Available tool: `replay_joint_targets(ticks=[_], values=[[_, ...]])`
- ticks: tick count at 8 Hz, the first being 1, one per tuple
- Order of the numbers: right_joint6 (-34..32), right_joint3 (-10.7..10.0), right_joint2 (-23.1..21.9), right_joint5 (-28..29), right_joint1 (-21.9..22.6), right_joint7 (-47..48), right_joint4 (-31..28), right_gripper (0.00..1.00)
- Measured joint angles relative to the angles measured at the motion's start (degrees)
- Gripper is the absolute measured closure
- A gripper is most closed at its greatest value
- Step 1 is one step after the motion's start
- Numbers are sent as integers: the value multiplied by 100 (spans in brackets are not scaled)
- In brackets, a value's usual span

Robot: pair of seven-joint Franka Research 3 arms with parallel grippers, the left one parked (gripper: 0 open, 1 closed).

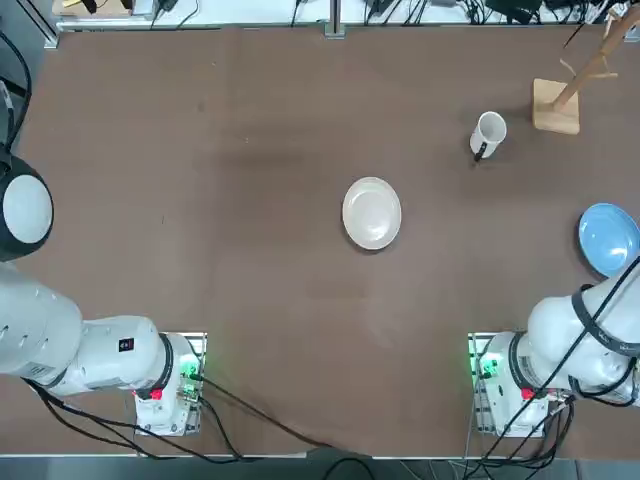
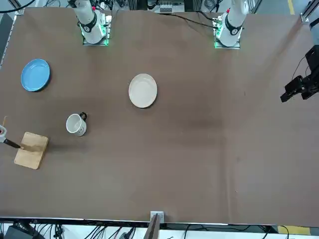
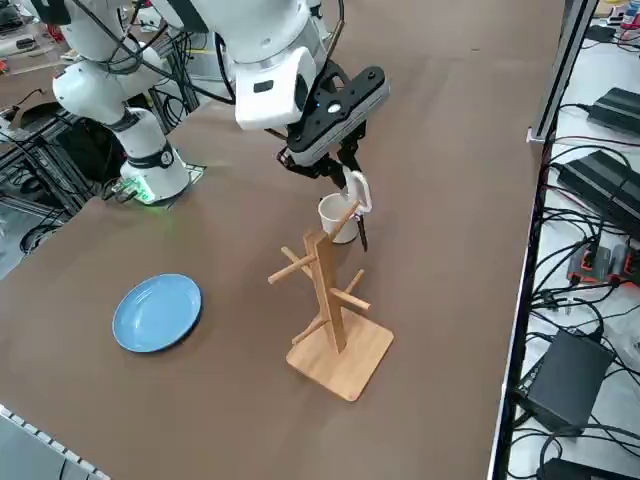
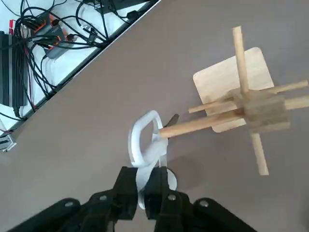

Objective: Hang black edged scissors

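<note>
Overhead of the wooden rack (image 3: 332, 320), the right arm is reaching out from its base and bending down, its end effector (image 3: 345, 172) pointing downward just above the rack's top peg. Its fingers are pinching nearly closed on the black edged scissors (image 4: 146, 145), gripping them by the handle end. One pale handle loop is sitting beside the tip of a peg (image 4: 198, 124), while the dark blade is hanging down past it. Behind the rack, the white mug (image 1: 487, 134) is standing on the brown worktop (image 1: 250, 200), with the cream plate (image 1: 372, 213) near the middle and the blue plate (image 3: 156, 312) beside the arm's base.
</note>
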Motion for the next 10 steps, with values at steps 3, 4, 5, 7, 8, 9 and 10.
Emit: replay_joint_targets(ticks=[3, 4, 5, 7, 8, 9, 10], values=[[-126, 1, 9, 2, -88, -15, 1, 89], [-184, 1, 9, 17, -145, -38, 1, 89], [-237, 1, 9, 29, -192, -44, 2, 89], [-380, 4, 15, 39, -310, -230, 2, 89], [-418, 3, 30, 47, -379, -320, 2, 89], [-431, 3, 58, 52, -436, -381, 2, 89], [-435, 3, 96, 53, -477, -421, 2, 89]])
